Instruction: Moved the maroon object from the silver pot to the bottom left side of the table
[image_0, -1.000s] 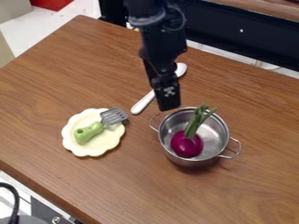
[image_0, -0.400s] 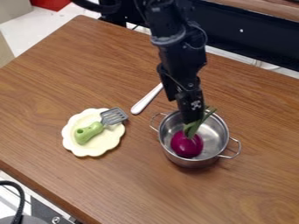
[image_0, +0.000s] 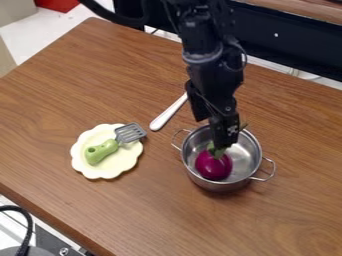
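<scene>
Black end effector (image_0: 223, 144) hangs down over maroon onion (image_0: 214, 167) in silver pot (image_0: 223, 186).

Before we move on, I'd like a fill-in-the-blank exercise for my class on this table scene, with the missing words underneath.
1. The maroon onion is inside the silver ____.
2. The spatula lies on the pale, scalloped ____.
3. The spatula's handle is coloured ____.
4. Of the onion and the spatula, the black hand is closer to the ____.

Missing words, in order: pot; plate; green; onion.
</scene>
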